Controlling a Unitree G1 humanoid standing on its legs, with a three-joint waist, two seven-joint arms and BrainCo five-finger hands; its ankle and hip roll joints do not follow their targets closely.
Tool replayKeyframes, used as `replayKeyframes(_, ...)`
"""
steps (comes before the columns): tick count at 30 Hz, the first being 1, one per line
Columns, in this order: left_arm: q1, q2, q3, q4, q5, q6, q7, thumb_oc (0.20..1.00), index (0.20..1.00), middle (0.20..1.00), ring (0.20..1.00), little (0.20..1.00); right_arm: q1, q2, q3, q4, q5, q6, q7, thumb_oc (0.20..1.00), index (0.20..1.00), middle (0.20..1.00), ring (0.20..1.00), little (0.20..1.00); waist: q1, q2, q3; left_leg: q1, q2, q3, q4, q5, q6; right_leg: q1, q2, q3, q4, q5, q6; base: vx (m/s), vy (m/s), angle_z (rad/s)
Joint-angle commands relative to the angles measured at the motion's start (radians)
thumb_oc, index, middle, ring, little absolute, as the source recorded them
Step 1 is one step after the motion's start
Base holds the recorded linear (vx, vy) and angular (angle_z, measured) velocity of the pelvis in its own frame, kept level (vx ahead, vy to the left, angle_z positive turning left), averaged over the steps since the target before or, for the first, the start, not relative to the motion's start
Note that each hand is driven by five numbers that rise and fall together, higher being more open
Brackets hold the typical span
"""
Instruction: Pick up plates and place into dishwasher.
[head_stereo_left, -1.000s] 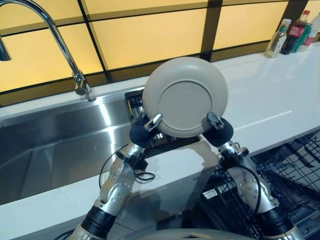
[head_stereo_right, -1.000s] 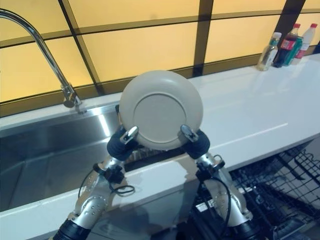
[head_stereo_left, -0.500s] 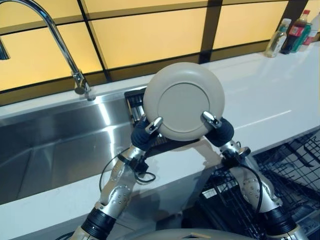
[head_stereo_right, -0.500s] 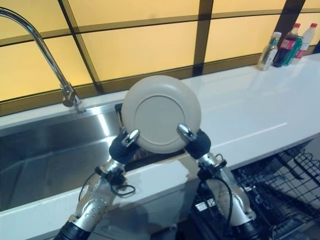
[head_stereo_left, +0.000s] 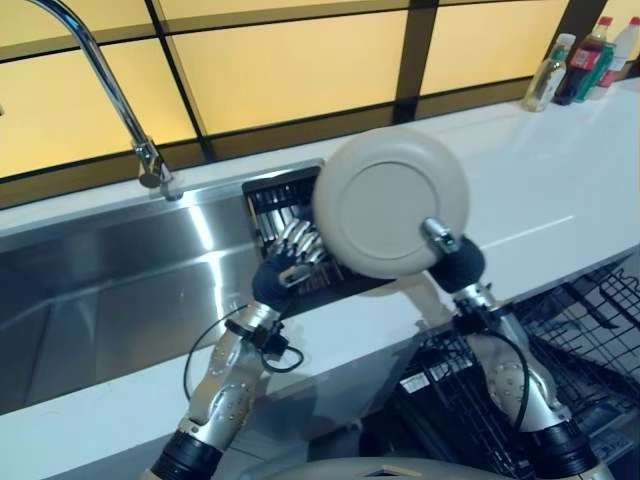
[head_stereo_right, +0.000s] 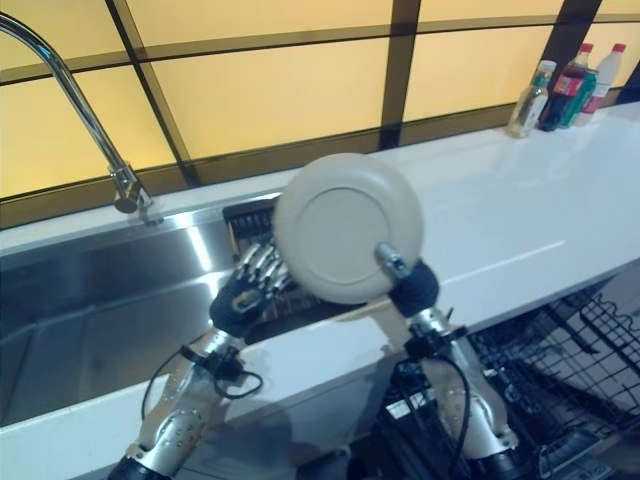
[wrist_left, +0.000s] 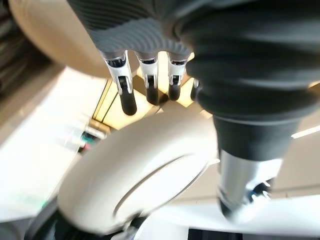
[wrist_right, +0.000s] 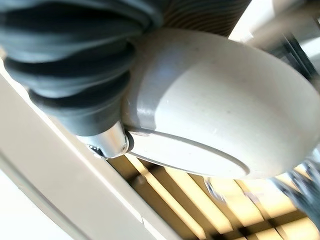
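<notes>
Pinching the lower rim of the beige plate (head_stereo_left: 392, 200), the right hand (head_stereo_left: 452, 258) sets its thumb on the plate's underside, holding it tilted with that side facing up toward the head cameras. Beside the plate, the left hand (head_stereo_left: 283, 268) hangs with fingers straight, holding nothing. The dishwasher rack (head_stereo_left: 590, 330) lies below the plate, past the white counter (head_stereo_left: 560, 190).

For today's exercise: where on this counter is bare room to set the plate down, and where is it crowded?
Free: the white counter between the plate in the right hand and the bottles. Crowded: the black rack by the left hand.
</notes>
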Motion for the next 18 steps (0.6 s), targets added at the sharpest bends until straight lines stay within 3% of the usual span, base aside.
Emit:
replayKeyframes(1, 0.022, 0.015, 0.032, -0.079, -0.048, -0.037, -0.066, 1.000, 1.000, 1.000, 1.000, 1.000, -0.021, 0.042, -0.107, -0.077, -0.024, -0.150, -0.087, 0.200, 0.200, 0.200, 0.200, 0.200, -0.022, -0.029, -0.028, -0.076, 0.021, -0.021, 0.037, -0.044, 0.028, -0.003, -0.070, 0.025, 0.076, -0.104, 0.117, -0.02, 0.010, -0.04)
replayKeyframes(8, 0.012, -0.011, -0.045, -0.137, -0.149, 0.011, -0.109, 1.000, 1.000, 1.000, 1.000, 1.000, -0.016, 0.054, -0.166, -0.061, -0.138, -0.264, -0.195, 0.200, 0.200, 0.200, 0.200, 0.200, -0.050, -0.025, -0.022, -0.070, 0.015, -0.005, 0.049, -0.062, 0.033, -0.011, -0.072, 0.056, 0.075, -0.096, 0.125, -0.01, 0.017, -0.09)
replayKeyframes(13, -0.013, -0.029, -0.135, -0.134, -0.175, 0.045, -0.165, 1.000, 1.000, 1.000, 1.000, 1.000, 0.002, 0.052, -0.181, -0.026, -0.142, -0.306, -0.228, 0.200, 0.200, 0.200, 0.200, 0.200, -0.081, -0.024, -0.020, -0.065, 0.008, 0.021, 0.052, -0.074, 0.040, -0.026, -0.078, 0.086, 0.076, -0.086, 0.137, -0.01, 0.014, -0.09)
replayKeyframes(15, -0.024, -0.034, -0.168, -0.138, -0.194, 0.063, -0.208, 1.000, 1.000, 1.000, 1.000, 1.000, 0.007, 0.062, -0.185, -0.003, -0.194, -0.322, -0.263, 0.200, 0.200, 0.200, 0.200, 0.200, -0.094, -0.022, -0.017, -0.065, 0.004, 0.034, 0.058, -0.083, 0.044, -0.036, -0.080, 0.099, 0.082, -0.084, 0.144, -0.02, 0.021, -0.18)
replayKeyframes(18, -0.052, -0.029, -0.229, -0.144, -0.235, 0.085, -0.249, 1.000, 1.000, 1.000, 1.000, 1.000, 0.014, 0.046, -0.200, 0.052, -0.385, -0.306, -0.396, 0.200, 0.200, 0.200, 0.200, 0.200, -0.131, -0.015, -0.007, -0.061, -0.004, 0.063, 0.079, -0.102, 0.055, -0.057, -0.085, 0.136, 0.106, -0.081, 0.157, -0.02, 0.046, -0.18)
